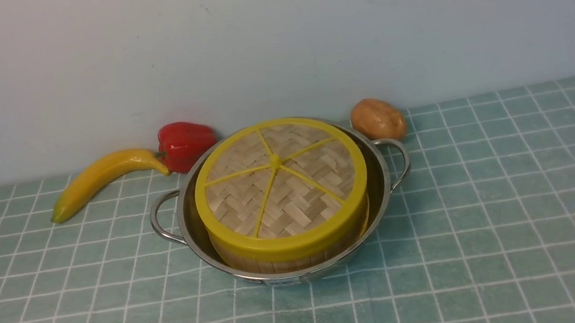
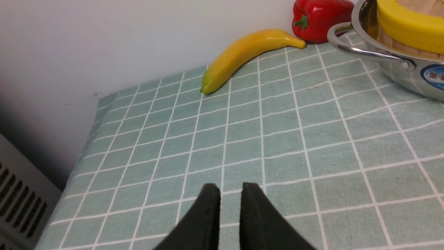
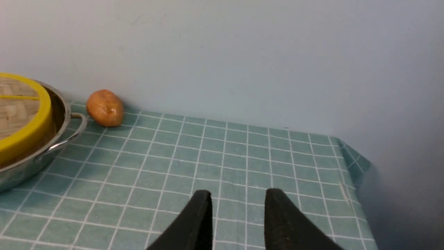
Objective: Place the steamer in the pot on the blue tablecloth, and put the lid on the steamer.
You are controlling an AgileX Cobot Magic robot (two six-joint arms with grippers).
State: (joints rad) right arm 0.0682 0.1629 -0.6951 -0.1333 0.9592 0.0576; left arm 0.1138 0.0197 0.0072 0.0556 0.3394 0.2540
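Note:
The steel pot [image 1: 381,182] stands on the blue tablecloth [image 1: 494,212] near the middle. The steamer [image 1: 278,261] sits inside it, only its wooden wall showing. The lid [image 1: 280,182], a woven disc with yellow rim and spokes, lies on top of the steamer. Neither arm appears in the front view. In the left wrist view my left gripper [image 2: 231,185] hovers over bare cloth, well away from the pot [image 2: 399,71], with a narrow empty gap between its fingers. In the right wrist view my right gripper [image 3: 238,191] is open over bare cloth, to the side of the pot [image 3: 20,170].
A banana [image 1: 101,178] and a red pepper [image 1: 185,144] lie behind the pot on the left, and a potato [image 1: 377,119] behind it on the right, all near the wall. The cloth's far corners drop off at both sides. A vented grey panel [image 2: 17,198] stands beyond the left edge.

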